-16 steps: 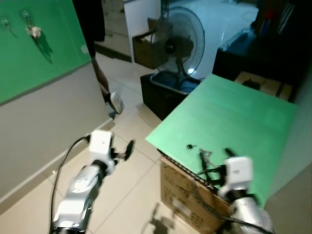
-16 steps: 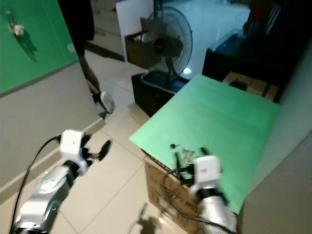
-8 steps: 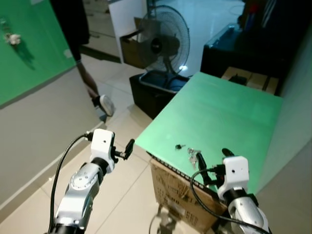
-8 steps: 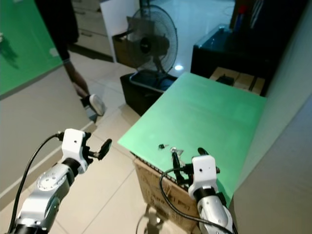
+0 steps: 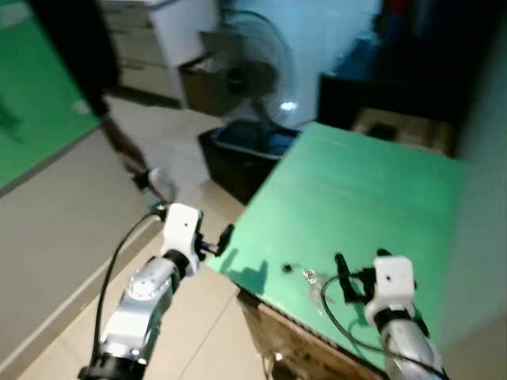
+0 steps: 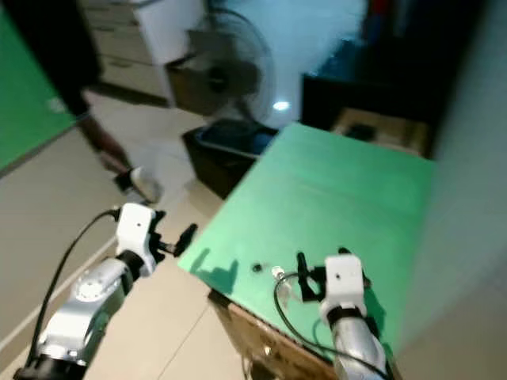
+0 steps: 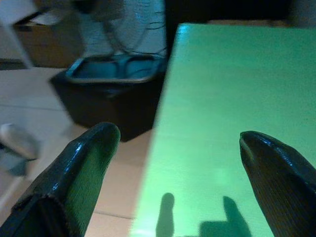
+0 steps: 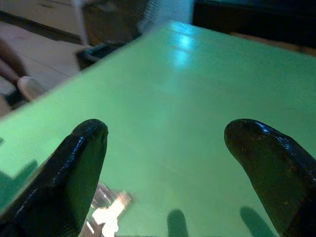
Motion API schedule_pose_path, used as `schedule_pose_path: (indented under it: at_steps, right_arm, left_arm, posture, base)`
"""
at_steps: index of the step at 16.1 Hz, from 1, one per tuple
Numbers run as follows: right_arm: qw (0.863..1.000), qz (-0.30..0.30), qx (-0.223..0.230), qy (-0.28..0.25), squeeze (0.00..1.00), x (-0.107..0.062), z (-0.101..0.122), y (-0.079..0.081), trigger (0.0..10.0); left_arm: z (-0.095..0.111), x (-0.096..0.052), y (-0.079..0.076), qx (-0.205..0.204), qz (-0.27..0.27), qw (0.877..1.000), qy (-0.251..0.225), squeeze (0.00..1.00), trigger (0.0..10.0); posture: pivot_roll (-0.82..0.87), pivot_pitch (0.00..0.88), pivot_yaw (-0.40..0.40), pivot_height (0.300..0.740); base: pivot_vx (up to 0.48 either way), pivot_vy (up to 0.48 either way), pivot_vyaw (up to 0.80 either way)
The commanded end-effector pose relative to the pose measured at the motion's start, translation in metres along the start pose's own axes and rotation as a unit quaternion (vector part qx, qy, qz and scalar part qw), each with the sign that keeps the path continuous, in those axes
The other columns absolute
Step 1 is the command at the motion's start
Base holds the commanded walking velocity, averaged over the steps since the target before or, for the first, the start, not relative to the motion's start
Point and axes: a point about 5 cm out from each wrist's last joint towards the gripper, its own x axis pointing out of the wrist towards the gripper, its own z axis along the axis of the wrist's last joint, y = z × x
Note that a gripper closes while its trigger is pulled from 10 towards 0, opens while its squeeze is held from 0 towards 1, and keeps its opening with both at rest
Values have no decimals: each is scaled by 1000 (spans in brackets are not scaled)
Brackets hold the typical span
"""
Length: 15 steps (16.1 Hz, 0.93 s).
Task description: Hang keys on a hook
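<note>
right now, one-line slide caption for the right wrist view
Open right claw hovering over the green table, keys lying below to the left.

Right pincer [image 5: 360,265] advanced from bench edge to above green bench [image 5: 372,190], fingers spread, keys [image 5: 310,277] now just beside it, left pincer [image 5: 226,235] moved from floor side to bench edge

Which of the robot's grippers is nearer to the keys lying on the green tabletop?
Right. The right gripper hovers open just beside the keys, which lie on the green tabletop; the left gripper is at the tabletop's near edge, farther off.
</note>
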Motion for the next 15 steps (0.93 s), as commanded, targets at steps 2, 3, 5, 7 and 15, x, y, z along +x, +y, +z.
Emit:
schedule_pose_path:
  at_steps: [2, 3, 5, 7, 15]
  right_arm:
    - [999, 21, 28, -8, 0, 2, 3, 13, 10000]
    - [999, 19, 30, -6, 0, 2, 1, 13, 10000]
    - [999, 18, 36, -3, 0, 3, -1, 11, 10000]
    - [999, 19, 40, -1, 0, 5, -2, 11, 10000]
    - [998, 34, 47, -2, 0, 4, -4, 15, 10000]
  left_arm:
    - [-9, -9, 15, -2, 23, 1000, 21, 0, 10000]
    - [-9, -9, 15, -6, 24, 1000, 19, 0, 10000]
    - [-9, -7, 15, -8, 22, 999, 22, 0, 10000]
    - [-7, -4, 16, -1, 21, 1000, 22, 0, 10000]
    - [-4, 0, 13, 18, -5, 999, 27, 0, 10000]
  posture:
    - [-96, 0, 127, 727]
    - [-96, 0, 127, 727]
    - [-94, 0, 126, 727]
    - [-93, 0, 124, 727]
    - [-92, 0, 117, 727]
  base:
    - [0, 0, -653]
    - [0, 0, -581]
    - [0, 0, -588]
    - [0, 0, -600]
    - [0, 283, -608]
